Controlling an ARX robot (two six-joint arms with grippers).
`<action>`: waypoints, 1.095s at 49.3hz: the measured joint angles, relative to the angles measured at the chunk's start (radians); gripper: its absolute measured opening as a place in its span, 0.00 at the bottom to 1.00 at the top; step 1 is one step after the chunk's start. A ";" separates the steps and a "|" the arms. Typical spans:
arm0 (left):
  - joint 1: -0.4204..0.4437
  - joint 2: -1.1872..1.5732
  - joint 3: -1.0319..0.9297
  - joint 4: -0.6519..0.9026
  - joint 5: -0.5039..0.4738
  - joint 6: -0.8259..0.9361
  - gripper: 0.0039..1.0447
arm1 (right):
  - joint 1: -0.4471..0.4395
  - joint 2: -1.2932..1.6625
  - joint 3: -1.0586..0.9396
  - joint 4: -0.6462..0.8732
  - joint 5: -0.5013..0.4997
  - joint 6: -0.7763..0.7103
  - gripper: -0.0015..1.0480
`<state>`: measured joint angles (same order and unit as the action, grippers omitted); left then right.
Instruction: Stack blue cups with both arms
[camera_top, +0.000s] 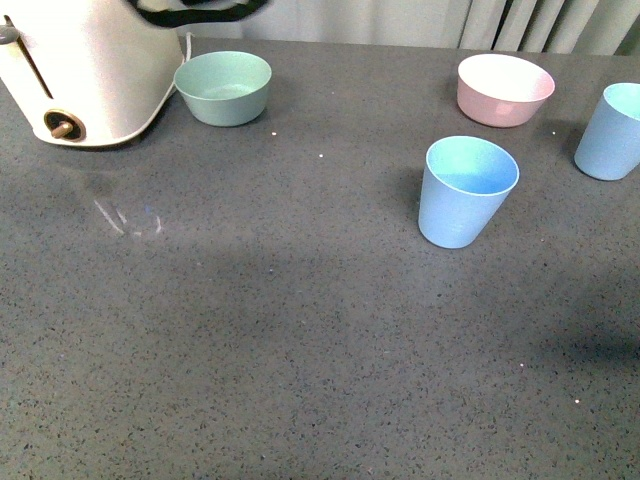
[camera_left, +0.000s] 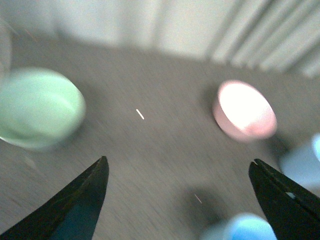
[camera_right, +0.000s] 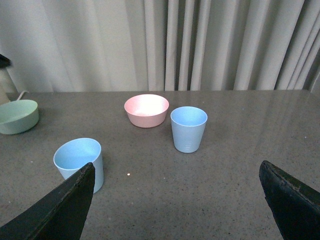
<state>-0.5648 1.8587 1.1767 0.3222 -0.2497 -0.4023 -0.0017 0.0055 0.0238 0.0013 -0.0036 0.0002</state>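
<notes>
Two blue cups stand upright and apart on the grey table. The nearer cup is right of centre; the farther cup sits at the right edge. Only part of my left gripper shows in the front view. My left gripper is open above the table with nothing between its fingers; its view is blurred, with the nearer cup just ahead by one finger and the other cup beyond. My right gripper is open and empty, the nearer cup beside one finger, the farther cup ahead.
A pink bowl stands behind and between the cups. A mint-green bowl sits at the back left beside a white appliance. Curtains hang behind the table's far edge.
</notes>
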 joint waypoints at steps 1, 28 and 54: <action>0.010 -0.028 -0.061 0.101 -0.058 0.064 0.76 | 0.000 0.000 0.000 0.000 0.000 0.000 0.91; 0.356 -0.651 -0.883 0.576 0.051 0.385 0.01 | 0.000 0.000 0.000 0.000 0.004 0.000 0.91; 0.531 -1.031 -1.108 0.426 0.237 0.391 0.01 | 0.000 0.000 0.000 0.000 0.003 0.000 0.91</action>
<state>-0.0341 0.8276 0.0689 0.7479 -0.0124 -0.0109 -0.0017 0.0051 0.0238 0.0013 -0.0010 0.0002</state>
